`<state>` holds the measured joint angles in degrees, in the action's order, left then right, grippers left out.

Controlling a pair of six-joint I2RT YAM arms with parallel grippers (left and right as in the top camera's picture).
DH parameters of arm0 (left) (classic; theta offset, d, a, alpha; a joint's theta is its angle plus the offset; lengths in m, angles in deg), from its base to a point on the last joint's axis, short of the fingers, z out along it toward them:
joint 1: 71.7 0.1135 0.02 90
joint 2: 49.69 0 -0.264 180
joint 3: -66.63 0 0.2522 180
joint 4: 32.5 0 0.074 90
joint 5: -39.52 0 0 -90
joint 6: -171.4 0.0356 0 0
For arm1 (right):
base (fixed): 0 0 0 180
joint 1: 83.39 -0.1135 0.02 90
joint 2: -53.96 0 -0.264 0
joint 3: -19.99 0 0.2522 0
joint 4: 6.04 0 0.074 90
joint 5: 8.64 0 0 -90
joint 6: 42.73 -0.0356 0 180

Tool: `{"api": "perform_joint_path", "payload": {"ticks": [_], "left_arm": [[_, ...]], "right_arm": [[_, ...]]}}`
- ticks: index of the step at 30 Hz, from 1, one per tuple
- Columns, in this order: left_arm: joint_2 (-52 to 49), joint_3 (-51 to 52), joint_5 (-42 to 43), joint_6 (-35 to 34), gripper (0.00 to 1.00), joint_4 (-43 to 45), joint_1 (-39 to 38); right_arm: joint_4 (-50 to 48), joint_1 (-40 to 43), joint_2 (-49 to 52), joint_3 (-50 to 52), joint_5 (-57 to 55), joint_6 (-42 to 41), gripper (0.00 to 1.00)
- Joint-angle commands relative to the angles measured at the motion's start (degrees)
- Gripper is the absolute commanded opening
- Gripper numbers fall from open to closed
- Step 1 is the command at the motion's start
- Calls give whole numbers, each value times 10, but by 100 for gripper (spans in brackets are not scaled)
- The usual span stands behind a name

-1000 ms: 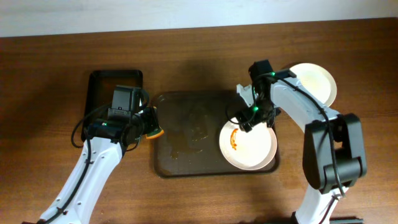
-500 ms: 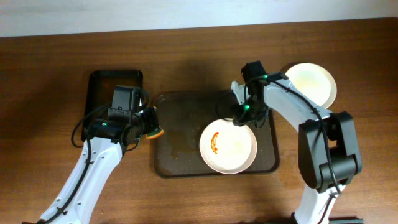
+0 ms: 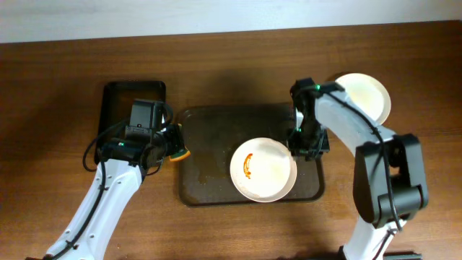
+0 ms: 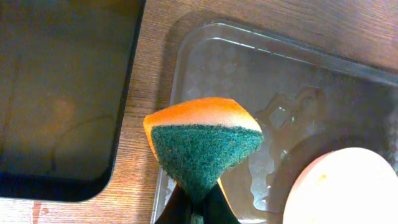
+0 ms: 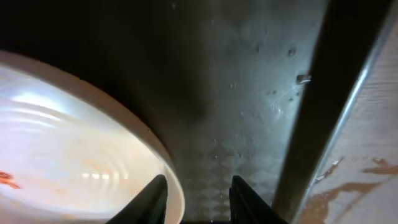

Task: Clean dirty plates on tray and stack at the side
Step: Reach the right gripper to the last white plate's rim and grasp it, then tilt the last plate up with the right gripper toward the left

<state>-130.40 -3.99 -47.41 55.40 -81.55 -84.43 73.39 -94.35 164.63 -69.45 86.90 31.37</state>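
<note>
**Sponge waits across the tray from a smeared plate**

Overhead: the plate (image 3: 263, 170) lies in the tray (image 3: 209, 184), toward the end nearer the right hand (image 3: 306, 146). That hand sits at the plate's rim, so the right arm is by far the nearer. The left hand (image 3: 172, 148) hangs over the tray's opposite end, well apart from the plate, with the sponge (image 3: 181, 152) in its grip. The plate is round, so no axis matters. What does matter is its orange-red smear, a short curved streak on the side facing the left hand. We judge the sponge must travel across the tray, away from the left arm, to reach it. A clean plate (image 3: 364, 97) rests on the bench (image 3: 72, 72) beyond the right hand, outside the tray.

Left wrist: the left hand (image 4: 196, 210) is pinching the sponge (image 4: 205, 146), green pad toward the camera, orange foam behind. Ahead and off to one side the pale plate (image 4: 348, 186) shows in the wet tray (image 4: 249, 68). A black tray (image 4: 62, 93) lies on the other side.

Right wrist: the right hand (image 5: 199, 199) is partly closed, with tray floor (image 5: 249, 93) visible between its fingers (image 5: 152, 196). The plate (image 5: 74, 155) spreads out to one side, and its rim passes just beside one finger. We cannot tell whether they touch.
</note>
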Motion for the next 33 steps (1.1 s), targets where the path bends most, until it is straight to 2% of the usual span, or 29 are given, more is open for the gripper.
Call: {"api": "perform_joint_path", "payload": {"ticks": [1,4,11,16,19,20,22,28,32,33], "left_arm": [[-2,-2,6,3,0,9,0],[-2,-2,6,3,0,17,0],[-2,-2,7,3,0,17,0],[-2,-2,7,3,0,17,0],[-2,-2,7,3,0,17,0],[-2,-2,7,3,0,16,0],[-2,-2,7,3,0,17,0],[-28,-2,50,3,0,54,-30],[-89,-2,66,3,0,135,-92],[-111,-2,66,3,0,165,-107]], "right_arm": [[-45,0,-87,66,26,-9,39],[-85,0,-141,117,33,-9,44],[-171,0,-137,216,58,-57,38],[-205,-12,-136,224,58,-71,22],[-253,-43,-134,252,58,-72,22],[-267,-48,-134,259,50,-76,19],[-292,-47,-134,259,46,-76,4],[-444,-48,-134,259,79,-111,4],[-490,-52,-122,259,81,-88,4],[-490,-63,-112,259,93,-49,4]]}}
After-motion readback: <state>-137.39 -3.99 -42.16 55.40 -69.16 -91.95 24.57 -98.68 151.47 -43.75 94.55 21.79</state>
